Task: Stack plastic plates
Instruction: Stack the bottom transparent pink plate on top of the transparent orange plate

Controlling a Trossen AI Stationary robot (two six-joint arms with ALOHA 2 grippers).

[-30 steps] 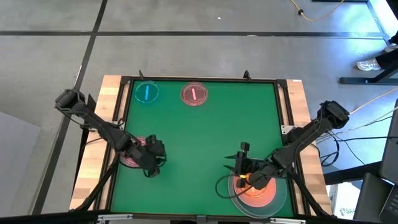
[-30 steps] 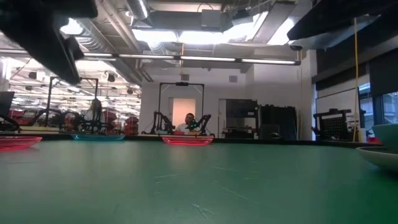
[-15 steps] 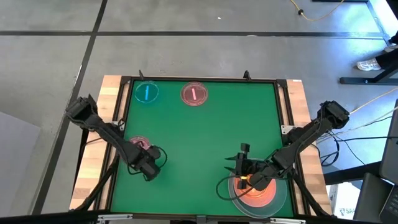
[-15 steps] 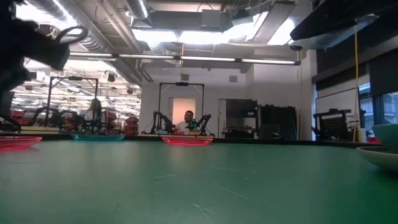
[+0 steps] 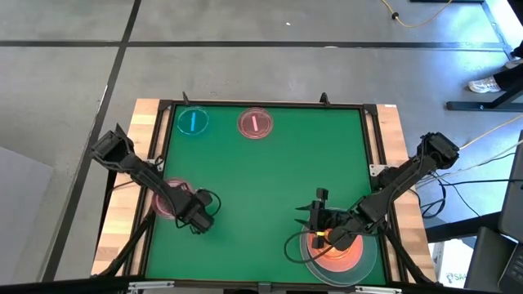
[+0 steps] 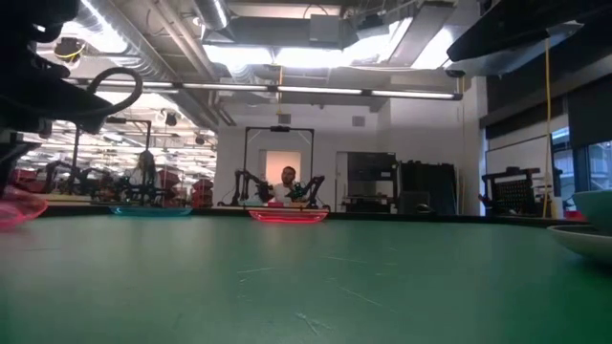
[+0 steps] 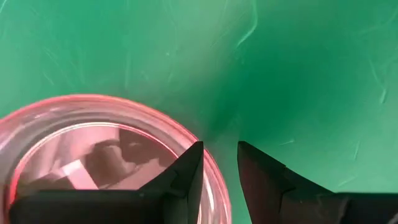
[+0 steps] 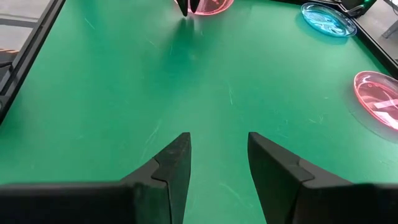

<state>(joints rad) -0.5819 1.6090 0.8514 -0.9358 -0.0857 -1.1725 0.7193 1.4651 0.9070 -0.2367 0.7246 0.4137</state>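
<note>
A small translucent pink plate (image 5: 167, 202) lies near the table's left edge, and my left gripper (image 5: 199, 217) is part open at its rim; the left wrist view shows the plate (image 7: 93, 155) close up. My right gripper (image 5: 319, 219) is open and hovers at the far-left edge of a stack (image 5: 337, 255) near the table's near right corner. In that stack an amber plate sits on a larger pale one. A small blue plate (image 5: 193, 122) and a second small pink plate (image 5: 255, 123) lie flat by the far edge. My left gripper straddles the small pink plate's rim (image 7: 210, 163) on the side toward the table's middle. One finger (image 7: 189, 171) is inside the rim and the other (image 7: 255, 171) outside. The fingers come from above, pointing down. In the low view the plate (image 6: 19, 208) sits tilted.
Bare green mat (image 5: 270, 180) fills the table's middle between the arms. A raised dark frame (image 5: 261, 104) and wooden borders edge the mat. In the low view the stack's plates (image 6: 585, 237) show at the right edge. A person sits far off in the room beyond the table.
My left gripper has come down toward the near left part of the table onto the small pink plate. The plate, flat on the mat a second ago, now stands tilted in the low view. My right arm has kept still.
</note>
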